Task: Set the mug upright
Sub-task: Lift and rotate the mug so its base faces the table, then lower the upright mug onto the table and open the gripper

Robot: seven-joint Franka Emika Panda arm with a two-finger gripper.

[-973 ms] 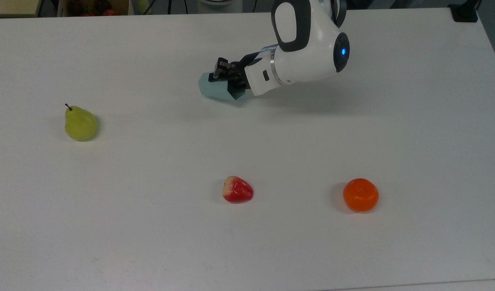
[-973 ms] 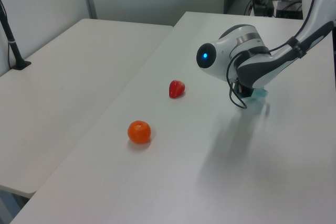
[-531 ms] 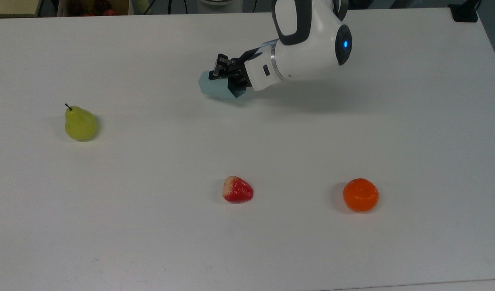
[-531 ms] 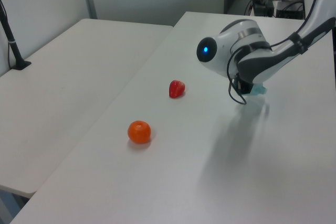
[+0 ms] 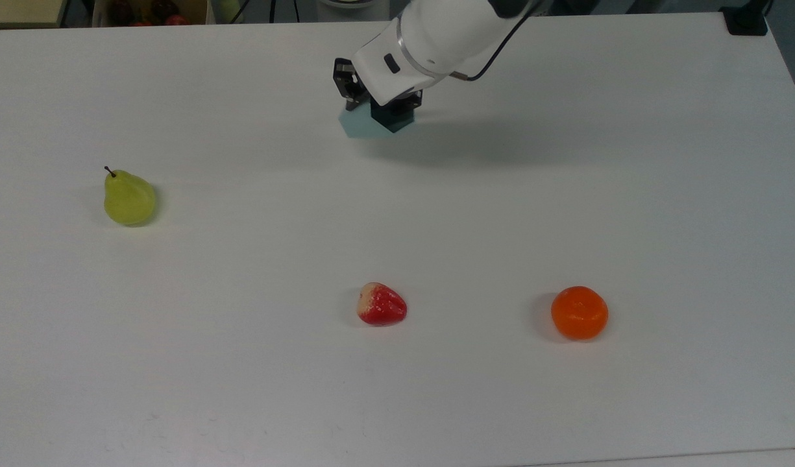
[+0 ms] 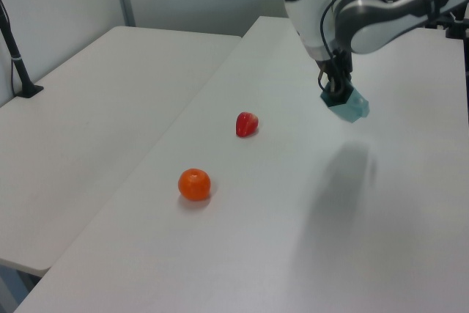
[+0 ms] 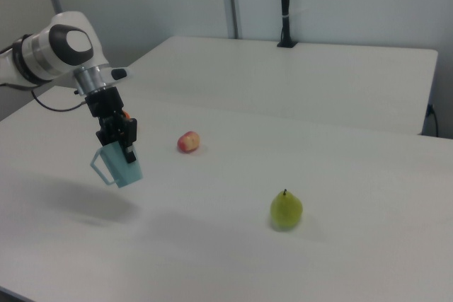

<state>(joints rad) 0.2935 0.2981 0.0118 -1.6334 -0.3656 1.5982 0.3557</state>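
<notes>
The black two-finger gripper (image 7: pixel 119 136) points down and pinches the rim of the small pale teal-blue faceted plastic mug (image 7: pixel 122 165), holding it in the air above the white counter (image 5: pixel 436 220), with its shadow on the surface below. In the right view the mug hangs nearly upright, long axis close to vertical and slightly tilted, mouth up under the gripper, its handle toward the right view's left. The counter beneath and around it is bare. Well apart sit a red strawberry-shaped fruit (image 5: pixel 381 304), a round orange fruit (image 5: pixel 579 312) and a yellow-green pear (image 5: pixel 128 198). The counter's far edge in the top view runs near the arm.
</notes>
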